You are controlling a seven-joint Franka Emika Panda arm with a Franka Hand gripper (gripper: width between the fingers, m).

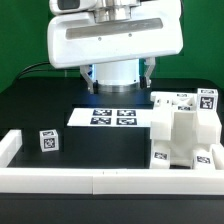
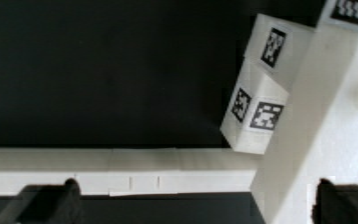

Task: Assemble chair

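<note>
The chair is seen partly built, a blocky white cluster of panels and tagged pieces standing on the black table, pushed up against the white border rail at the corner on the exterior view's right. Its tall side is held upright, so the long axis is judged to run up from the table rather than along it. Just beside the chair, toward the exterior view's left, the marker board is laid flat. Well apart from the chair, at the opposite end of the rail, a small tagged cube is left loose, presumably a part not yet fitted.

Above and behind the marker board, the gripper is carried high, nothing pinched. Its fingertips are seen spread wide in the wrist view, with a tagged chair panel showing beyond them, untouched. From the gripper, the chair is judged to lie down and off to one side, so a descent with a sideways shift would be called for next.
</note>
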